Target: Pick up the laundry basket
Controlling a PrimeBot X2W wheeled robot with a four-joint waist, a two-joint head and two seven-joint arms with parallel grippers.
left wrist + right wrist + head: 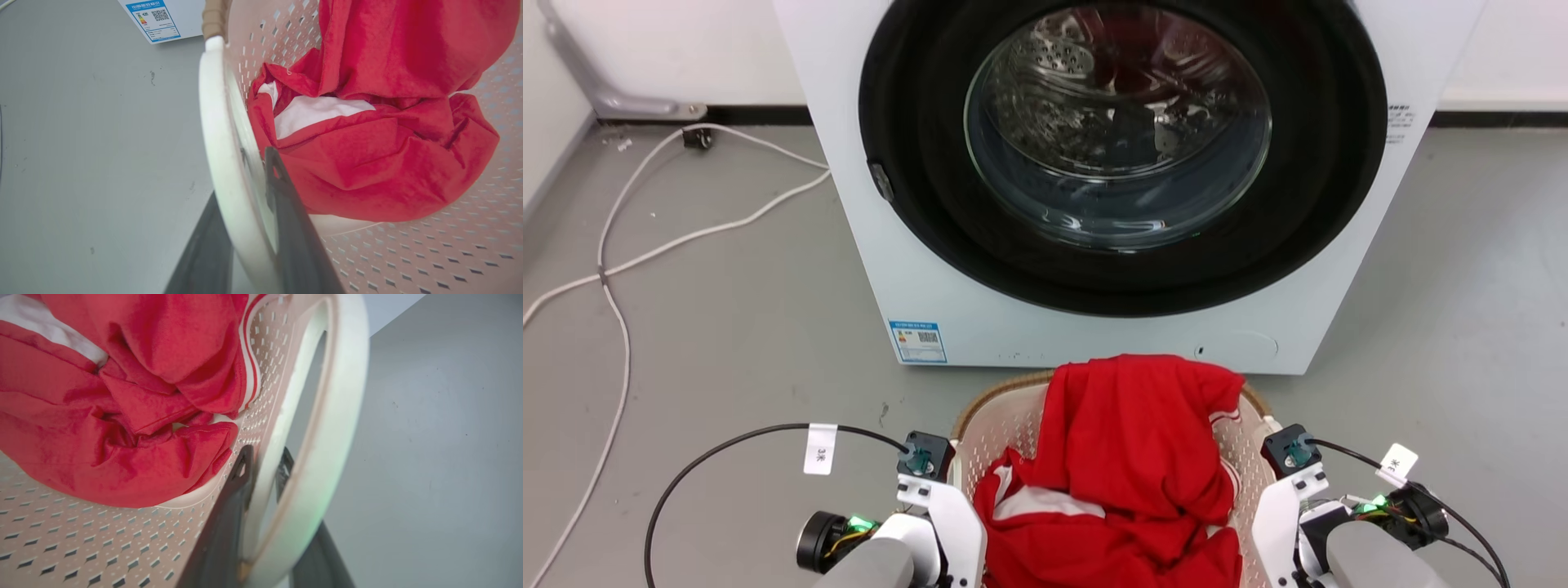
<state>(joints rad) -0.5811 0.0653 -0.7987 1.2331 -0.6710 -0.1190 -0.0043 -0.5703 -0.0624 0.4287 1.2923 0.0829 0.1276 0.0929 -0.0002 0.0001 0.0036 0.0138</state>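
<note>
Left gripper (245, 228) and right gripper (261, 486) each clamp a white loop handle (220, 143) of the basket (1005, 416) — light, stiff plastic, best lifted level by both loops. It sits on the floor (727, 327) just before the washing machine (890, 245). The wrist views show the fingers' bite — the head view shows the machine beyond.

Perforated matt plastic laundry basket (449, 253), soft red cloth (388, 163), glossy glass door (1117, 122)

basket in front of washer: cream-white perforated plastic laundry basket (1005, 429), slot holes all over, brown woven-look rim
inside it: crumpled red fabric garment (1127, 457), white patch, white striped trim
washer: boxy white metal washing machine (915, 269), black round door ring (1339, 163), blue rectangular paper label (918, 341)
under washer: smooth grey floor (727, 327), pretty plain
</note>
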